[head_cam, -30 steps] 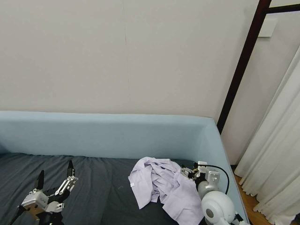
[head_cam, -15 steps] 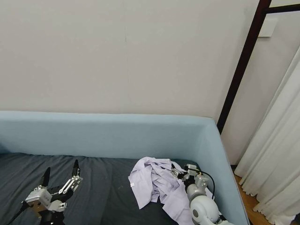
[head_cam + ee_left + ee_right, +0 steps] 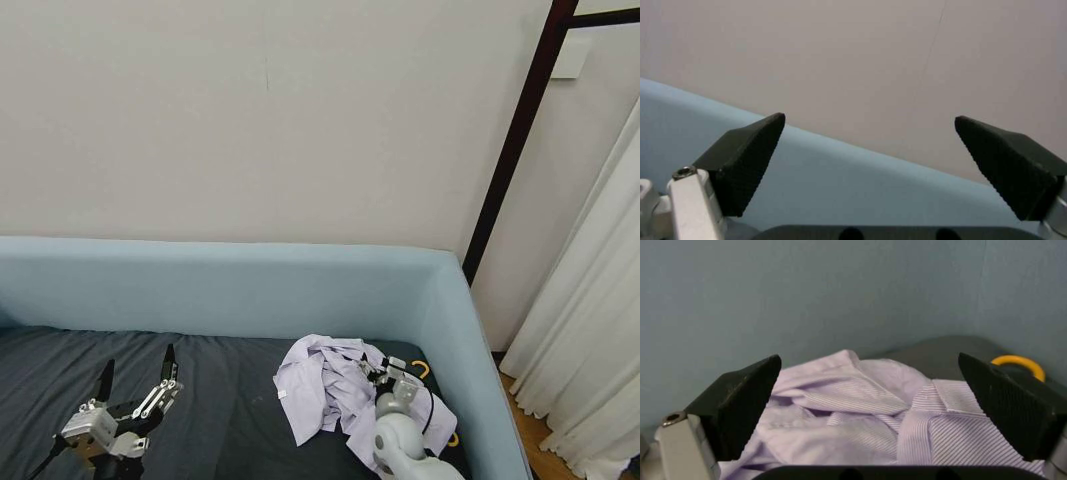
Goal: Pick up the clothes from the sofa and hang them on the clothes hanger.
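A crumpled lilac striped shirt [image 3: 335,392] lies on the dark seat of the sofa [image 3: 230,290] near its right end. In the right wrist view the shirt [image 3: 860,425] fills the lower middle, with a yellow hanger hook [image 3: 1018,365] beside it; the hook [image 3: 422,369] also peeks out by the shirt in the head view. My right gripper [image 3: 382,371] hovers over the shirt's right part, open, nothing between its fingers [image 3: 740,400]. My left gripper [image 3: 137,378] stands open above the seat at the left, aimed at the backrest [image 3: 840,180].
The sofa's pale blue backrest and right armrest [image 3: 470,350] wall in the seat. A dark clothes-rack pole [image 3: 510,150] rises right of the sofa, with white curtains [image 3: 590,330] beyond. A plain wall stands behind.
My right arm has swung left and forward over the shirt, uncovering the yellow hook. My left gripper has drifted a little to the right.
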`<state>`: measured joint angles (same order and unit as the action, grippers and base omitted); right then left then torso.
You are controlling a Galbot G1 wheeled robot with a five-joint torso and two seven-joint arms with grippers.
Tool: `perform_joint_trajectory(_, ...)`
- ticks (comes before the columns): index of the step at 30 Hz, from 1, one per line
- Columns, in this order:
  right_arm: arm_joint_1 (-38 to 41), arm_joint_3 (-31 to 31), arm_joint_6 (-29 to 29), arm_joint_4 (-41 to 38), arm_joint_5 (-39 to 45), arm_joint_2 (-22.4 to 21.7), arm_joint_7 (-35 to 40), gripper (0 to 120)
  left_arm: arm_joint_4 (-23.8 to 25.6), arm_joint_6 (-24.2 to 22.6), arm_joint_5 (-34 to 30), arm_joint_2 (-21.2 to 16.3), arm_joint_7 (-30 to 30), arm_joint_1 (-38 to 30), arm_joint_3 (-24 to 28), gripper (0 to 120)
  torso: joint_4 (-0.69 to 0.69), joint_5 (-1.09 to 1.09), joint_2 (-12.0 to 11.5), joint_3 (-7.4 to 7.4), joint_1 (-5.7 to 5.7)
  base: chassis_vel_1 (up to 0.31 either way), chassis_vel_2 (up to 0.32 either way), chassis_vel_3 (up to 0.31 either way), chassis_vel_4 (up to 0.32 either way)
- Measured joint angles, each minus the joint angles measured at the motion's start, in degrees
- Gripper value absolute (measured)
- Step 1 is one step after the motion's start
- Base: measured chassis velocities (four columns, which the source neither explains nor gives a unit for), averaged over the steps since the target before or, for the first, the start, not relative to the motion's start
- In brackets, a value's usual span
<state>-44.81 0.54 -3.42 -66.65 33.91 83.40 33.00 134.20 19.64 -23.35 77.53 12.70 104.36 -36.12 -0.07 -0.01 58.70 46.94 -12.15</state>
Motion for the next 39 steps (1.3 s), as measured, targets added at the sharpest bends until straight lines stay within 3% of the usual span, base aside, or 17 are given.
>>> perform_joint_trajectory(8, 3.53, -0.7, 3.76, 8.68, -6.92, 4.74, 5.32, 100, 0.35, 0.0, 0.0, -0.09, 0.76, 0.29, -0.74, 100, -0.02, 0.0, 0.0, 0.0, 0.0, 0.0, 0.0, 0.0, 0.0)
perform_joint_trajectory(11, 5.51, -2.78, 1.5, 16.35, -17.1, 6.98, 5.44, 100, 0.45, 0.01, -0.01, -0.06, 1.0, 0.47, -1.05, 100, -0.02, 0.0, 0.0, 0.0, 0.0, 0.0, 0.0, 0.0, 0.0)
perform_joint_trajectory(24, 4.53, -3.69, 3.61, 17.91, -20.57, 5.89, 4.87, 99, 0.92, 0.03, 0.72, 0.61, 1.09, 0.56, -0.26, 100, -0.02, 0.01, 0.0, 0.0, 0.0, 0.0, 0.0, 0.0, 0.0)
perform_joint_trajectory(26, 4.2, -3.62, 3.92, 17.28, -20.3, 5.31, 4.79, 90, 0.93, 0.03, 0.96, 0.82, 1.1, 0.53, 0.09, 100, -0.02, 0.01, 0.0, 0.0, 0.0, 0.0, 0.0, 0.0, 0.0)
perform_joint_trajectory(28, 4.12, -3.59, 3.98, 17.1, -20.16, 5.18, 4.78, 88, 0.94, 0.03, 1.0, 0.86, 1.1, 0.52, 0.15, 100, -0.02, 0.01, 0.0, 0.0, 0.0, 0.0, 0.0, 0.0, 0.0)
perform_joint_trajectory(31, 3.37, -3.33, 4.72, 15.34, -19.15, 4.19, 4.9, 73, 0.97, 0.03, 1.12, 1.11, 1.11, 0.44, 0.34, 100, -0.02, 0.02, 0.0, 0.0, 0.0, 0.0, 0.0, 0.0, 0.0)
perform_joint_trajectory(39, 2.47, -3.12, 5.32, 13.9, -18.18, 2.28, 4.87, 46, 0.86, 0.03, 1.39, 1.41, 1.11, 0.19, 0.93, 100, -0.02, 0.02, 0.0, 0.0, 0.0, 0.0, 0.0, 0.0, 0.0)
